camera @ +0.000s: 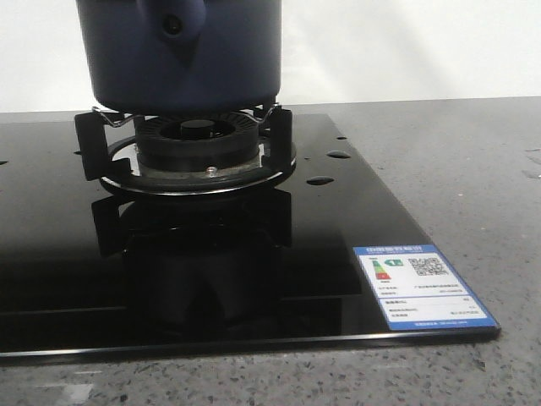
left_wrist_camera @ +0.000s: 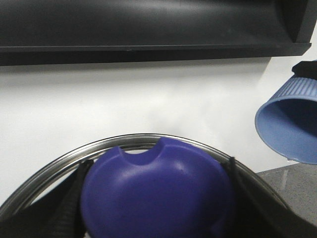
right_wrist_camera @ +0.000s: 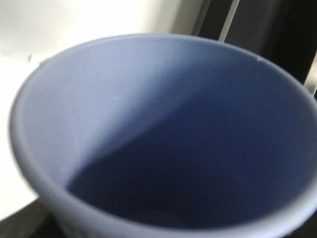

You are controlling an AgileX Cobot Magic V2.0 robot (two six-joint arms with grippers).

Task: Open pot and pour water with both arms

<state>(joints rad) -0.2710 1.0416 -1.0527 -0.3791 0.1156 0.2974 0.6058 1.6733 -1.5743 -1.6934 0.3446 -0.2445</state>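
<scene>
Showing matte dark navy on the pot [camera: 182, 55], with a darker small hole in its blue handle stub [camera: 173, 24], over a black burner [camera: 196, 139] ringed in dull silver metal and sitting on a glossy black cooktop [camera: 76, 279] that is mirroring the dark shapes above. Carrying a white label with a bright blue border [camera: 423, 286], red and green marks and a black square code, against a speckled grey counter [camera: 456, 161]. Appearing vivid violet-blue on the lid knob [left_wrist_camera: 158, 193] inside a shiny silver rim [left_wrist_camera: 54, 166], pale blue with fine ribbing on the cup [left_wrist_camera: 290, 119], its inside [right_wrist_camera: 163, 134] shading from light periwinkle to deep blue.
</scene>
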